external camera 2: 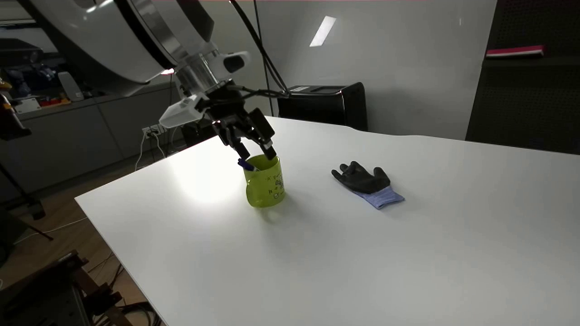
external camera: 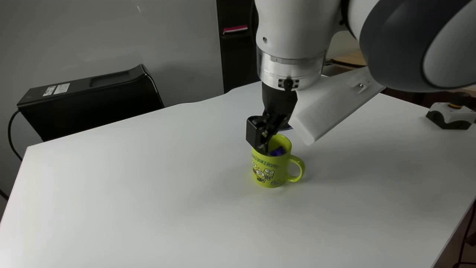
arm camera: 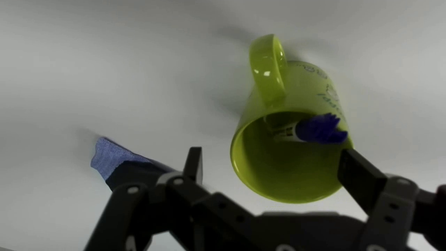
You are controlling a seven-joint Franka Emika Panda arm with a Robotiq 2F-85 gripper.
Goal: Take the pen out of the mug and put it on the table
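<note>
A yellow-green mug (external camera: 268,171) stands upright on the white table (external camera: 148,193); it also shows in an exterior view (external camera 2: 265,190) and the wrist view (arm camera: 306,89). A pen (arm camera: 313,129) with a blue-purple cap and white body leans inside the mug, cap up near the rim. Its cap also shows in both exterior views (external camera: 277,151) (external camera 2: 247,165). My gripper (arm camera: 271,151) is open and empty, pointing down at the mug's mouth, its fingers (external camera 2: 257,156) spread wide. In the wrist view the pen lies above the line between the fingertips, nearer the right finger. The pen's lower end is dim.
A black glove with a blue cuff (external camera 2: 364,181) lies on the table, partly behind the left finger in the wrist view (arm camera: 116,160). A black box (external camera: 93,96) stands by the table's back edge. A white and black device (external camera: 450,116) sits at the table's far side.
</note>
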